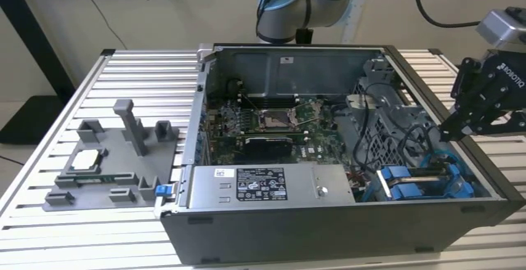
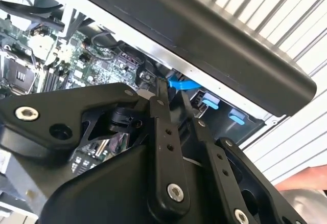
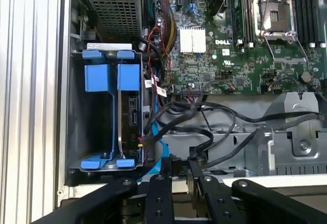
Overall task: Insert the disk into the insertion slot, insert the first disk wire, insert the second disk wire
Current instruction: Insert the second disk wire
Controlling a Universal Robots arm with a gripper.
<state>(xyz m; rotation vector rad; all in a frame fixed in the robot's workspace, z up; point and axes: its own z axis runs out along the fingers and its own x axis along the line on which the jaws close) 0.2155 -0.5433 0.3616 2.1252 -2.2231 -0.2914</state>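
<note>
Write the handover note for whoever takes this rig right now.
Gripper: low over the edge of the case, beside the insertion slot; it grips nothing.
Disk: sits on edge in the slot, connector end facing up.
Done: disk insertion, by the look of it.
Left: probably both disk wires. A blue cable and black cables run past the disk's end; I cannot tell whether either is plugged in.

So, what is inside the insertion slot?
The disk stands on edge inside the insertion slot, held in its blue carrier. Its broad faces are hidden from view.
</note>
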